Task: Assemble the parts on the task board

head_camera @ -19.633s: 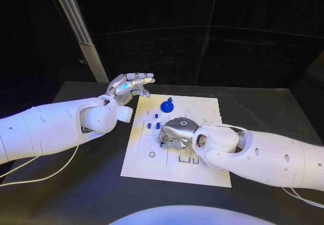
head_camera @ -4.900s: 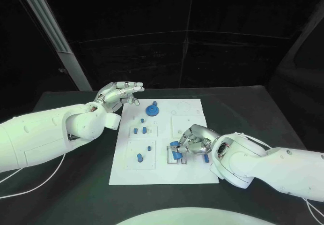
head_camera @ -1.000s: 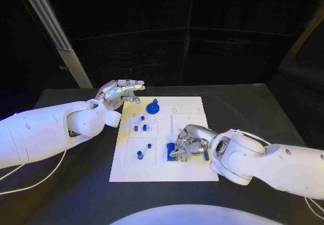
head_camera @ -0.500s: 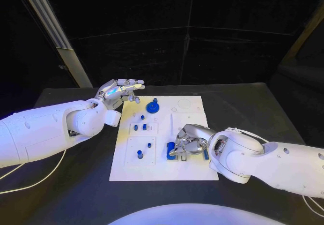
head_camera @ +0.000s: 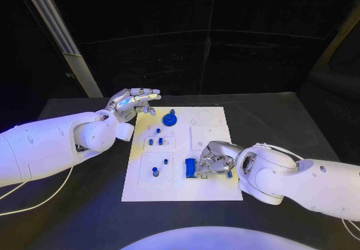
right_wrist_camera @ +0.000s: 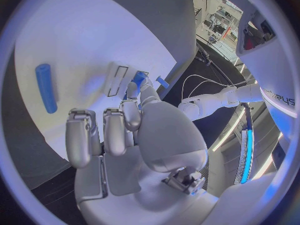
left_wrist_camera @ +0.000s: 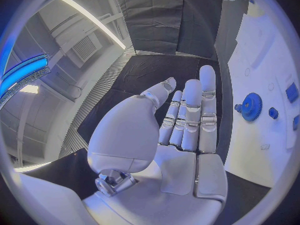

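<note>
Blue flat block [head_camera: 190, 167] touched by right hand's [head_camera: 214, 162] silver fingers [right_wrist_camera: 133, 91].

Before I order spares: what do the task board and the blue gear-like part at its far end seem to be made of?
The task board looks like a rigid white plastic or painted sheet: flat, matte, with shallow outlined recesses. The blue gear-like part looks like moulded or printed plastic: uniform saturated blue, toothed rim clear in the left wrist view, no metallic glint. Neither can be settled by look alone.
</note>
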